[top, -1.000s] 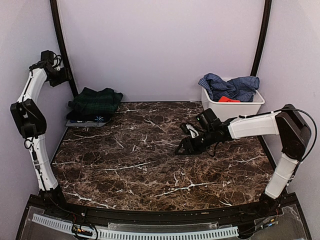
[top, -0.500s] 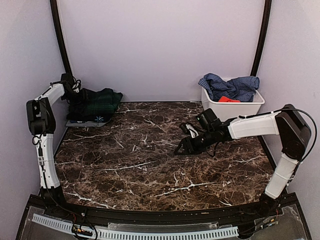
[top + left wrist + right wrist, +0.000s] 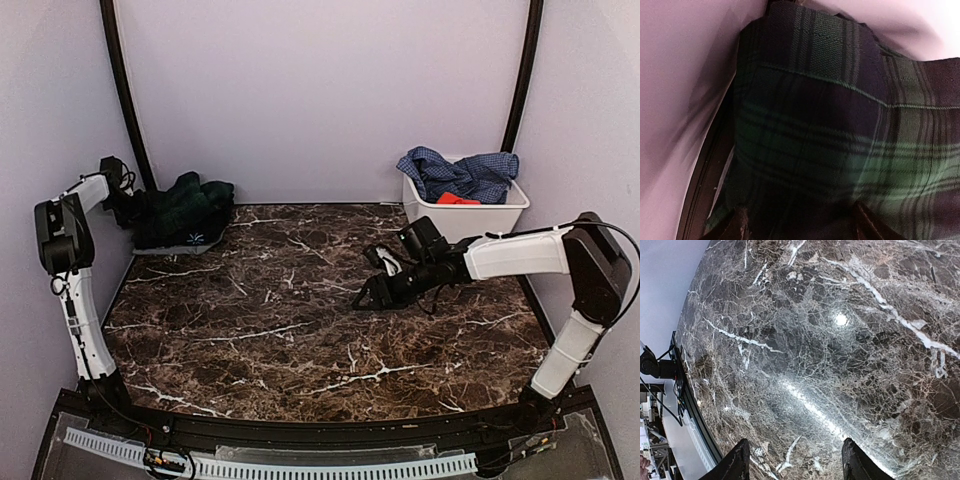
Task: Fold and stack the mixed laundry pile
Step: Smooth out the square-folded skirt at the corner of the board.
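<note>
While the right claw (image 3: 372,294) hangs much where it was a second ago, its fingers apart above bare marble worktop (image 3: 300,340) with open room on every side, the left claw (image 3: 127,203) has swung down from high beside the side wall into the far-left corner. Its fingers (image 3: 742,226) stand apart with the dark green-navy plaid garment (image 3: 185,205), now more bunched, pressed right ahead of them, and the wall and worktop edge close on its left. Behind the right claw and to its right, the blue checked shirt (image 3: 460,172) and small red-orange piece (image 3: 457,198) lie in the white bin (image 3: 500,218)
</note>
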Tool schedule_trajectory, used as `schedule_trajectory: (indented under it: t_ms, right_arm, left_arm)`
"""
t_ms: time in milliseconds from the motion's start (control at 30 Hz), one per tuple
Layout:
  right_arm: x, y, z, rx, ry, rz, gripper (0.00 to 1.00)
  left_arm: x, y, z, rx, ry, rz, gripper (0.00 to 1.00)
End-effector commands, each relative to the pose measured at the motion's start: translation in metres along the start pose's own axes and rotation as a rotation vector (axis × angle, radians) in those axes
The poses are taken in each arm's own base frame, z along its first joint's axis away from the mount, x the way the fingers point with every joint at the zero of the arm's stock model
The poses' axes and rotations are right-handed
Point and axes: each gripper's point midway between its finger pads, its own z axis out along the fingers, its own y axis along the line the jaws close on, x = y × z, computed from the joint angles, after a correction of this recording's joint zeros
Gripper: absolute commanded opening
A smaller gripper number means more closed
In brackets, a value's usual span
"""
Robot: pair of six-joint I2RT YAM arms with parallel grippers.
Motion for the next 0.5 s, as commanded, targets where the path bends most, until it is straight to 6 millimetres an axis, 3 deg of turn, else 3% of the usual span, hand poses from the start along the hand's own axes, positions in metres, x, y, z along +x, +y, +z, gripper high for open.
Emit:
schedule_trajectory:
  t_ms: [0, 100, 233, 400, 467]
  right_arm:
    - [-0.015, 0.013, -0.022, -0.001, -0.07, -0.05, 0.6]
    - [-0.018, 0.019, -0.029, -0.002, -0.086, -0.062, 0.6]
    - [-0.02, 0.023, -0.036, -0.003, -0.1, -0.068, 0.6]
    - [-0.019, 0.024, -0.04, 0.0, -0.108, -0.064, 0.6]
    - [-0.018, 0.024, -0.039, 0.0, -0.106, -0.06, 0.61]
  left_arm:
    - [-0.041, -0.033, -0.088, 0.058, -0.198, 0.063, 0.7]
    - [-0.043, -0.062, -0.118, 0.134, -0.241, 0.12, 0.71]
    - [-0.04, -0.099, -0.13, 0.193, -0.271, 0.205, 0.71]
    - [-0.021, -0.14, -0.109, 0.255, -0.223, 0.304, 0.71]
    - [-0.014, -0.151, -0.088, 0.264, -0.189, 0.325, 0.71]
